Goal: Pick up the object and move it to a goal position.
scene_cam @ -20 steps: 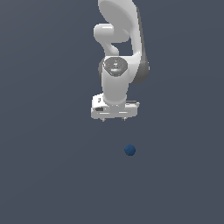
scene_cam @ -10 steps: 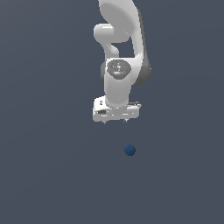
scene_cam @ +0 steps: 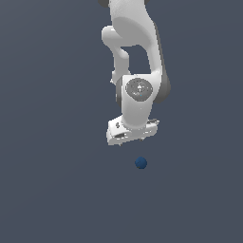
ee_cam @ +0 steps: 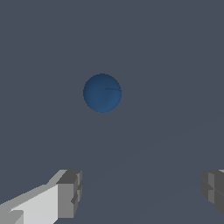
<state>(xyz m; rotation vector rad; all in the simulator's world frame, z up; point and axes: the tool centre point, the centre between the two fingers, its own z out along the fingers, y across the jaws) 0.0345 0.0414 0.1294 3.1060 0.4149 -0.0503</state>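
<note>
The object, a small dark blue ball (scene_cam: 141, 163), lies on the grey floor, just below the white hand in the exterior view and slightly toward that view's right. My gripper (scene_cam: 131, 141) hangs above it at the end of the white arm, apart from the ball. In the wrist view the ball (ee_cam: 102, 92) sits ahead of the gripper (ee_cam: 142, 192), outside the gap. The two grey fingertips (ee_cam: 70, 192) stand wide apart with nothing between them, so the gripper is open.
The white arm (scene_cam: 135, 57) rises from the hand to the top of the exterior view. Plain grey floor (scene_cam: 57, 190) surrounds the ball on all sides.
The hand has come down and shifted slightly toward the exterior view's right, closing most of the gap to the ball. The ball has not moved.
</note>
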